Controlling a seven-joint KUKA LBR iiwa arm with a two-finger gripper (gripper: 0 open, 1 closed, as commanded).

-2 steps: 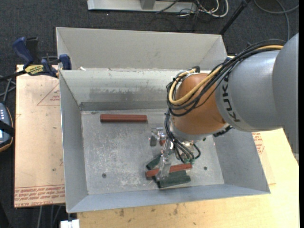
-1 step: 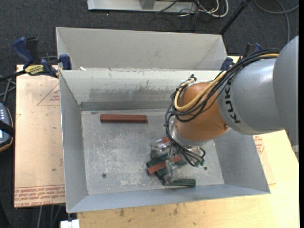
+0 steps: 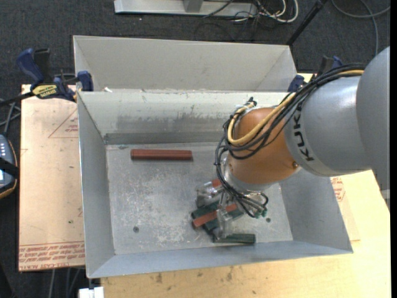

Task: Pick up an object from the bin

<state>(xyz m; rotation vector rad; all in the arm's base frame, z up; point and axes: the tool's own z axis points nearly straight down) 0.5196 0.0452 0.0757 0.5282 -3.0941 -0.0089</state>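
Note:
My gripper [image 3: 213, 207] is low over the bin floor, right of centre and towards the front, amid a small cluster of things. A dark green flat piece with a red end [image 3: 201, 218] lies right by it on the left. A dark green bar [image 3: 237, 239] lies just in front of it, near the bin's front wall. A small orange-red piece [image 3: 230, 208] shows close to the gripper's right side. Whether anything is held cannot be made out.
A long reddish-brown bar [image 3: 161, 156] lies flat at the back left of the floor, well apart from the gripper. The arm with its orange cover and cables hangs over the right half of the bin.

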